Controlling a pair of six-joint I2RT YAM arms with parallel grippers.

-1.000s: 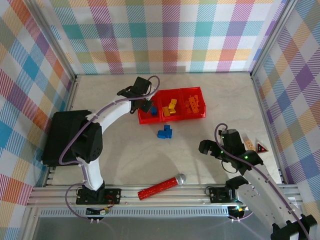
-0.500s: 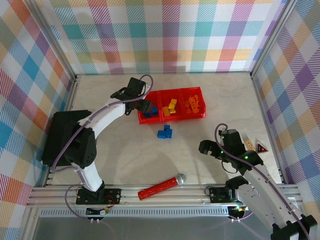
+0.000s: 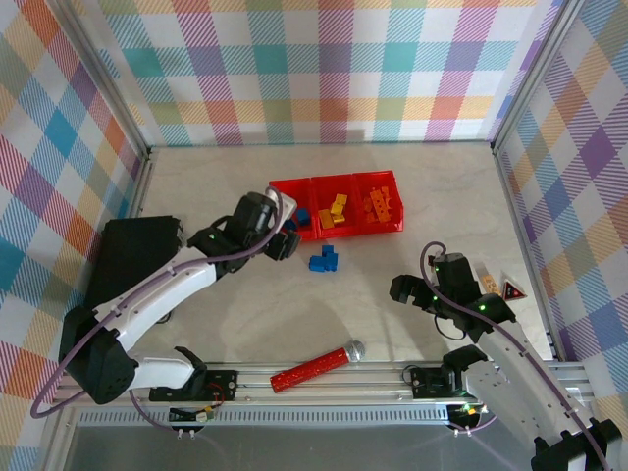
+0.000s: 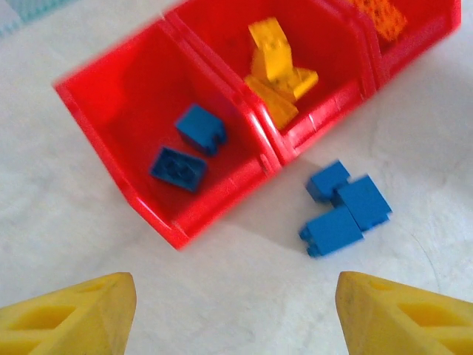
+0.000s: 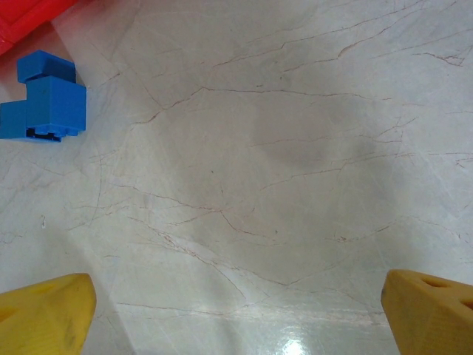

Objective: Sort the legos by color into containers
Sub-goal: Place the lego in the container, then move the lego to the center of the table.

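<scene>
From above, the containers (image 3: 337,205) are seen toward the table's (image 3: 446,186) far edge, with loose blue legos (image 3: 323,259) lying just in front of them. In the left wrist view, the left gripper (image 4: 236,307) is partly open and empty, near the end bin where two blue bricks (image 4: 189,151) lie. In the right wrist view, the right gripper (image 5: 236,310) is spread wide over bare table, nothing held.

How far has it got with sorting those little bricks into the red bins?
Mostly done, it seems. Two blue bricks lie in the left bin, yellow bricks in the middle bin, orange bricks in the right bin. Neither the left gripper nor the right gripper holds anything; both are open. Left to do: the blue cluster on the table beside the bins.
</scene>
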